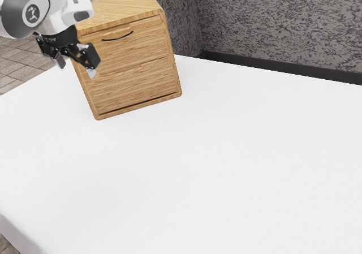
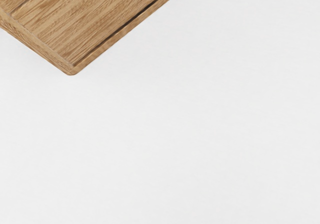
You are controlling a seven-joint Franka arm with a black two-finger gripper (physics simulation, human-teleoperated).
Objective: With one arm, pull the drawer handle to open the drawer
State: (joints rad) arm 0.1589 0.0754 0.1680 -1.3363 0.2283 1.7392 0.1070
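A wooden cabinet [image 1: 133, 67] stands tilted at the back of the white table [image 1: 226, 163], toward the exterior view's left. Its upper drawer [image 1: 127, 44] carries a thin dark curved handle [image 1: 117, 37] and sits flush with the cabinet front. The lower drawer [image 1: 136, 81] has no handle that I can see. My black gripper [image 1: 76, 64] hangs open in front of the cabinet's left edge, level with the upper drawer and left of the handle, holding nothing. In the wrist view a lower corner of the cabinet [image 2: 75, 24] lies over the table [image 2: 200, 144].
A rough grey wall [image 1: 271, 22] with a dark baseboard [image 1: 283, 64] runs behind the table. Tiled floor [image 1: 17, 61] shows past the table's left edge. The white tabletop stretches wide in front of and to the right of the cabinet.
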